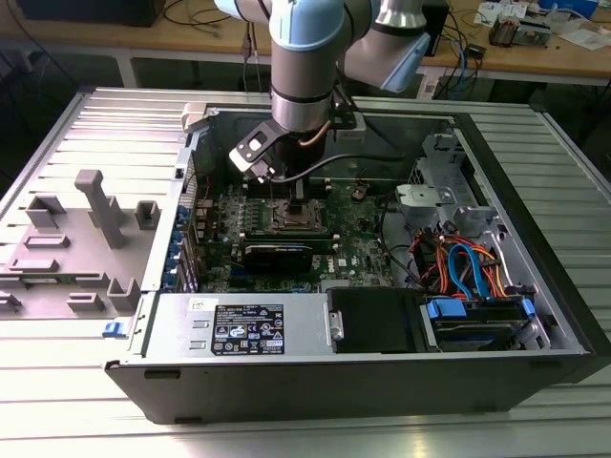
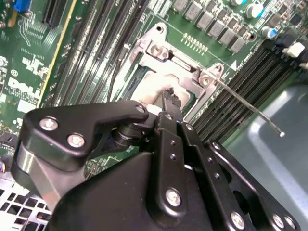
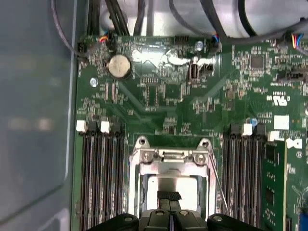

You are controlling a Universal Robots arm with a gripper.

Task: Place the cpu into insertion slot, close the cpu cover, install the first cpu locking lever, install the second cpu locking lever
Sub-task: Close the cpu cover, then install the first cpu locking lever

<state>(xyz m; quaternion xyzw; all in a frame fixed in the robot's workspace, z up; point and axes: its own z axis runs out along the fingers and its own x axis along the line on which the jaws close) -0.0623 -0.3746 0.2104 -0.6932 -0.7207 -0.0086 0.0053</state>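
At the exterior view's left, a grey fixture (image 1: 91,234) lies on the slatted counter (image 1: 95,124), well apart from the work. Beside it stands the open computer case (image 1: 363,386) with the green motherboard (image 1: 353,239) inside.

Over the middle of the board the gripper (image 1: 299,196) points down at the insertion slot (image 1: 286,224). In both wrist views the cpu (image 3: 168,183) sits in this slot with its silvery top upward. The jaws are together or nearly so, with nothing between them, and their tip is right over the chip; I cannot tell if it touches.

The cpu cover (image 3: 134,185) seems to lie around the chip, but I cannot say it is fully flat. One thin locking lever (image 2: 250,110) sticks out free on the socket's side.

I judge that placing is done and the cover step is in hand. What is called for is a gentle, straight press, with the lever kept clear.

At the exterior view's far right lie orange and blue cables (image 1: 468,267).
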